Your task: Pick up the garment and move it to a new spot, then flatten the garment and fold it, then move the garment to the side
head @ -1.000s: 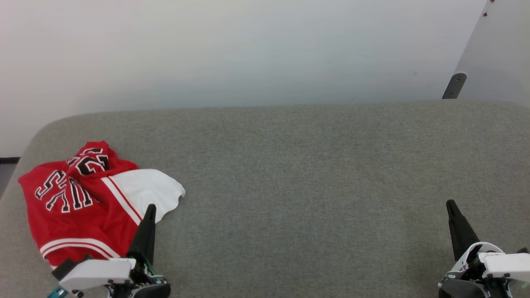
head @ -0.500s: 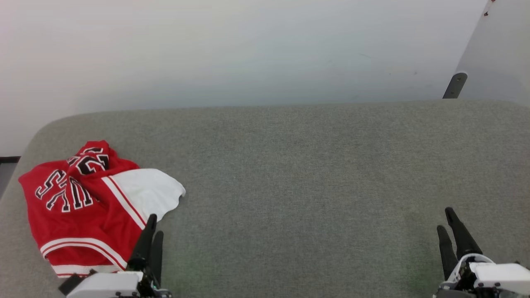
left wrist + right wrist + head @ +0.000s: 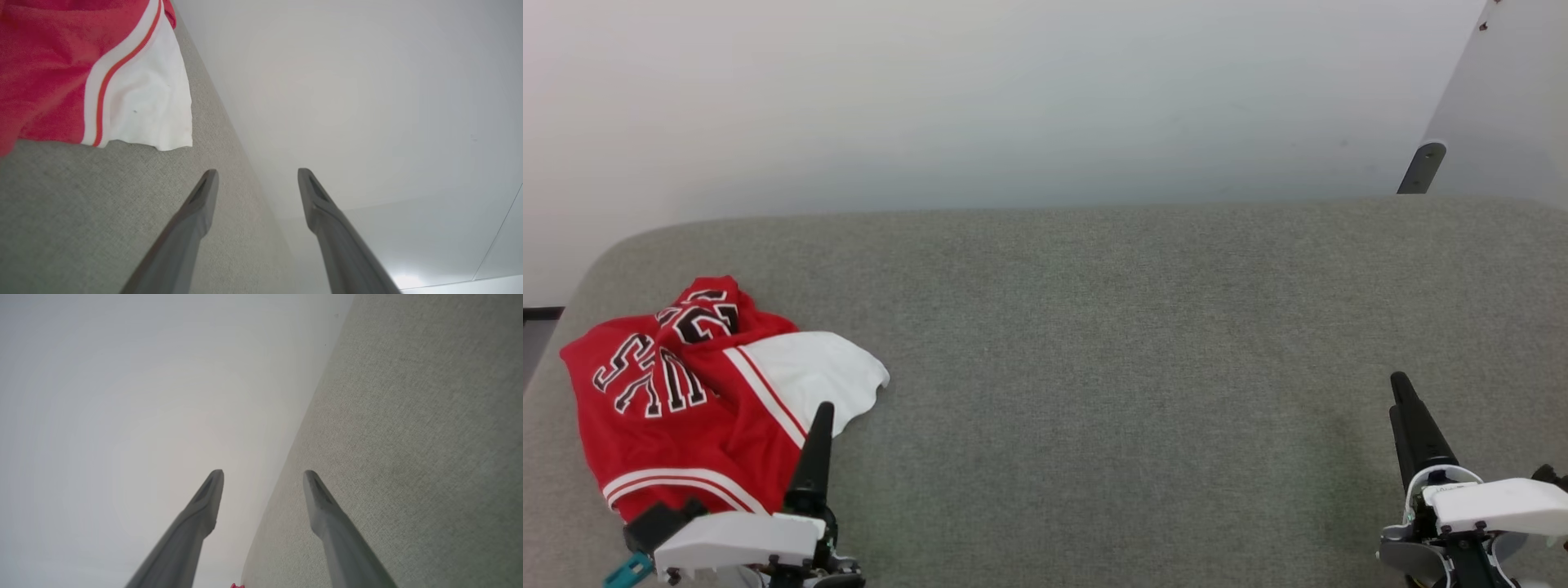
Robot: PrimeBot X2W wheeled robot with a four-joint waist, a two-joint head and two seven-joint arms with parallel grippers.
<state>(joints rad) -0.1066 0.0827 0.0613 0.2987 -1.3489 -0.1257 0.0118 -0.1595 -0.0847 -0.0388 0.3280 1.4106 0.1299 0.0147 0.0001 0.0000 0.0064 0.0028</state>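
Both spread, empty: left hand (image 3: 257, 173), right hand (image 3: 263, 473) | garment (image 3: 678, 408) crumpled red-white jersey | surface (image 3: 1094, 327) grey woven

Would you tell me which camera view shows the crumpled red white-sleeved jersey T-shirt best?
The head view: almost the whole red jersey T-shirt lies crumpled on the grey fabric surface, lettering visible. The left wrist view catches a white sleeve and some red; the right wrist view, a tiny red speck.

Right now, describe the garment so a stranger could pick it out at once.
Find the wide grey surface before the pale wall and follow it to its left end. The garment lies crumpled there, by the left gripper. Its red body, white sleeve and black white-outlined letters stand out from the plain grey.
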